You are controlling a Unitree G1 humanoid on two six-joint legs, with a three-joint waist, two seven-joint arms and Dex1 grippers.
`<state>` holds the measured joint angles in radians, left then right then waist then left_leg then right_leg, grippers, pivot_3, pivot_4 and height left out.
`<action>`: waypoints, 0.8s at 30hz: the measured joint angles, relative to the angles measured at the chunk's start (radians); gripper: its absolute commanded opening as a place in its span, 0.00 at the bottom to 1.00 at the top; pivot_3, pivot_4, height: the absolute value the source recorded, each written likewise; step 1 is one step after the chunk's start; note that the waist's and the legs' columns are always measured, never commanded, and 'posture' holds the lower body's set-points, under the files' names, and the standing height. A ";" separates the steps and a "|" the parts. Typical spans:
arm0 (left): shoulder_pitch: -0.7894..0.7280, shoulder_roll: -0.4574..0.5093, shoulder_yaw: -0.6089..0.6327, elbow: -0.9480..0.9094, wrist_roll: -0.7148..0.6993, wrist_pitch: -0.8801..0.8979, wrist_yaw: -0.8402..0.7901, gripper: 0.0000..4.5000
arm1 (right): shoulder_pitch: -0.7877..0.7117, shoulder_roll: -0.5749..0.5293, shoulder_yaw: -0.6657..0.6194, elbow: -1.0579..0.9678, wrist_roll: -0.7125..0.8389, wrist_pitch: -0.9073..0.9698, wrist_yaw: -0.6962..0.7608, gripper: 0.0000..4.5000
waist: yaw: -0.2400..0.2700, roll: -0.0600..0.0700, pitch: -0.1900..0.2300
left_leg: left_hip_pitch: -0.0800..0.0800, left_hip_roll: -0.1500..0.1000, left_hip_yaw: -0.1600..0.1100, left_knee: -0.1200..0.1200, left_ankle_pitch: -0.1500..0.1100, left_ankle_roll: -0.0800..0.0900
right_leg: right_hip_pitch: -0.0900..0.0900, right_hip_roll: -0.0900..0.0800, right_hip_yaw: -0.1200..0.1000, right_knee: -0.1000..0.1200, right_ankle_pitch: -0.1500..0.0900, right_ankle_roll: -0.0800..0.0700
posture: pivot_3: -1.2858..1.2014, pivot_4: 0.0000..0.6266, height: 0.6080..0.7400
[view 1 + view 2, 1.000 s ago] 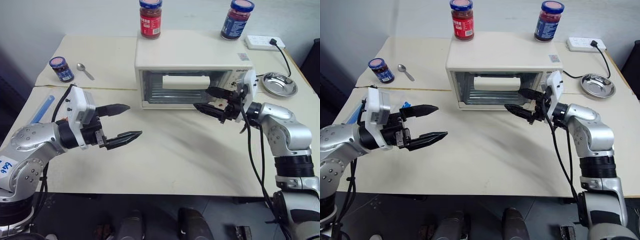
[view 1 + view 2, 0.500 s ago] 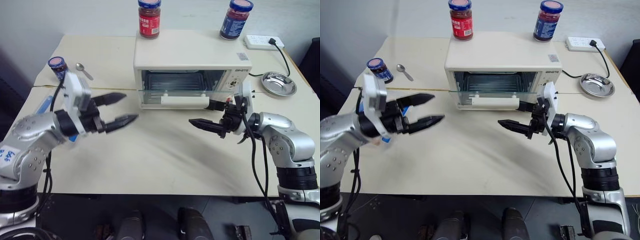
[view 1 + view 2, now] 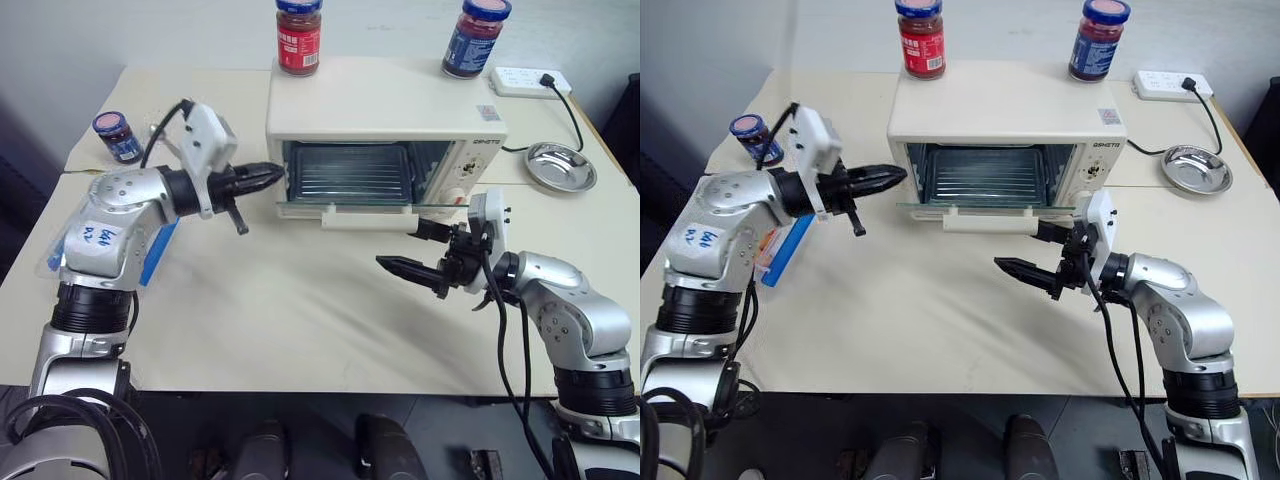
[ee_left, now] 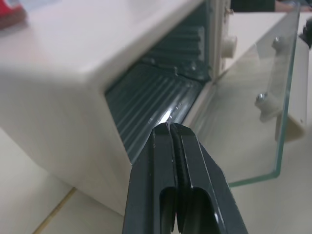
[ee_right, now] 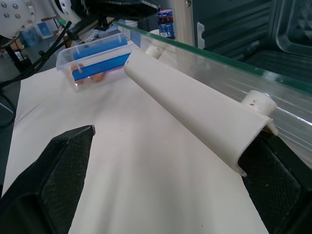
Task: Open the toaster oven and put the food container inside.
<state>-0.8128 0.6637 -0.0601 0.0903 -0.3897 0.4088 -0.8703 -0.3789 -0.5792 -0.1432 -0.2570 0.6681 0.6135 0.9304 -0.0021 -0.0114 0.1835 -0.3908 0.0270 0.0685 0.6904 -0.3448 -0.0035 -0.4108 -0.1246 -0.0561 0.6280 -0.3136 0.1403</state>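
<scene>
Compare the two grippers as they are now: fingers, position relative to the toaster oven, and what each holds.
The left gripper is shut, its tip at the left edge of the toaster oven's opening; the right gripper is open, in front of the lowered door's handle. The left sits higher, level with the cavity; the right sits lower, near the table. Both hold nothing.

Food container (image 3: 160,250) mostly hidden behind left arm; we see only blue strip and clear corner. Its contents we cannot make out from head views. Toaster oven (image 3: 1005,115) knobs too small for us to read. Power strip (image 3: 523,82) cable runs off table edge.
</scene>
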 measured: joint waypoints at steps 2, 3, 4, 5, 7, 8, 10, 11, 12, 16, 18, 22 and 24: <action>-0.002 -0.018 -0.004 0.004 0.005 -0.012 -0.027 0.01 | 0.031 -0.001 -0.026 -0.020 0.018 0.006 -0.020 1.00 | 0.003 0.000 0.000 | 0.000 0.000 0.000 0.000 0.000 0.000 | 0.000 0.000 -0.001 0.000 0.000 0.000 | 0.52 0.24 1.00; -0.002 -0.025 -0.008 0.005 0.010 -0.020 -0.040 0.01 | 0.048 -0.002 -0.041 -0.034 0.028 0.008 -0.031 1.00 | 0.004 0.000 0.000 | -0.001 0.000 -0.001 0.001 0.000 0.000 | 0.001 -0.001 -0.001 0.000 0.000 0.000 | 0.52 0.24 1.00; -0.003 -0.030 -0.012 0.008 0.015 -0.024 -0.047 0.01 | 0.057 -0.005 -0.053 -0.046 0.035 0.012 -0.035 1.00 | 0.003 0.000 0.000 | -0.001 0.000 -0.001 0.001 0.000 0.000 | 0.001 -0.001 -0.001 0.000 0.000 0.000 | 0.52 0.24 1.00; -0.003 -0.039 -0.020 0.010 0.022 -0.032 -0.054 0.01 | 0.082 -0.018 -0.067 -0.072 0.038 0.015 -0.043 1.00 | 0.005 0.000 0.000 | -0.001 0.000 -0.001 0.002 0.000 0.000 | 0.001 -0.001 -0.002 0.000 0.000 0.000 | 0.52 0.24 1.00; -0.004 -0.055 -0.022 0.019 0.034 -0.046 -0.067 0.01 | 0.149 -0.059 -0.101 -0.107 0.040 0.022 -0.056 1.00 | 0.008 0.000 0.000 | -0.001 0.000 -0.002 0.005 0.000 0.000 | 0.003 -0.001 -0.002 0.001 0.000 0.001 | 0.52 0.24 1.00; -0.003 -0.059 -0.024 0.022 0.038 -0.047 -0.072 0.01 | 0.182 -0.078 -0.120 -0.118 0.041 0.023 -0.059 1.00 | 0.009 0.000 0.000 | -0.001 0.000 -0.002 0.006 0.000 0.000 | 0.003 -0.001 -0.002 0.001 0.001 0.001 | 0.52 0.24 1.00; -0.002 -0.064 -0.027 0.022 0.043 -0.050 -0.087 0.01 | 0.258 -0.118 -0.174 -0.139 0.048 0.029 -0.056 1.00 | 0.015 0.000 0.000 | -0.001 0.000 -0.001 0.008 0.000 0.001 | 0.004 -0.001 -0.002 0.001 0.002 0.003 | 0.52 0.24 1.00; 0.002 -0.066 -0.031 0.020 0.044 -0.050 -0.095 0.01 | 0.296 -0.139 -0.206 -0.147 0.056 0.035 -0.051 1.00 | 0.018 0.000 0.000 | 0.000 0.000 -0.001 0.008 0.000 0.001 | 0.005 -0.001 -0.001 0.001 0.002 0.003 | 0.52 0.24 1.00; 0.015 -0.066 -0.033 0.014 0.046 -0.050 -0.105 0.01 | 0.338 -0.165 -0.246 -0.156 0.067 0.044 -0.045 1.00 | 0.022 0.000 0.000 | 0.002 0.000 -0.001 0.008 0.000 0.001 | 0.008 -0.001 0.000 0.000 0.002 0.003 | 0.52 0.24 1.00; 0.071 -0.068 -0.060 -0.014 0.063 -0.051 -0.126 0.01 | 0.427 -0.232 -0.358 -0.193 0.129 0.072 0.002 1.00 | 0.025 0.000 0.000 | 0.004 0.001 -0.001 0.008 0.000 0.001 | 0.010 0.000 0.000 0.000 0.002 0.003 | 0.52 0.24 1.00; 0.107 -0.069 -0.072 -0.032 0.078 -0.051 -0.127 0.01 | 0.450 -0.258 -0.406 -0.211 0.174 0.096 0.027 1.00 | 0.025 0.000 0.000 | 0.005 0.001 -0.002 0.008 0.000 0.001 | 0.010 0.000 0.000 0.000 0.002 0.003 | 0.52 0.24 1.00; 0.168 -0.078 -0.102 -0.054 0.120 -0.048 -0.100 0.01 | 0.444 -0.288 -0.452 -0.232 0.252 0.129 0.037 1.00 | 0.027 0.000 0.000 | 0.005 0.001 -0.003 0.009 0.000 0.001 | 0.011 0.000 0.000 0.000 0.002 0.003 | 0.52 0.24 1.00; 0.185 -0.089 -0.118 -0.054 0.163 -0.049 -0.060 0.01 | 0.427 -0.295 -0.452 -0.236 0.272 0.133 0.032 1.00 | 0.027 0.000 0.000 | 0.005 0.001 -0.003 0.009 0.000 0.001 | 0.012 0.000 0.000 0.000 0.002 0.003 | 0.52 0.24 1.00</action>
<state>-0.6276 0.5743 -0.1781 0.0362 -0.2268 0.3599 -0.9299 0.0485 -0.8743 -0.5954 -0.4935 0.9399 0.7467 0.9623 0.0252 -0.0118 0.1836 -0.3858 0.0281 0.0658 0.6993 -0.3447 -0.0021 -0.3991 -0.1249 -0.0561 0.6276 -0.3116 0.1434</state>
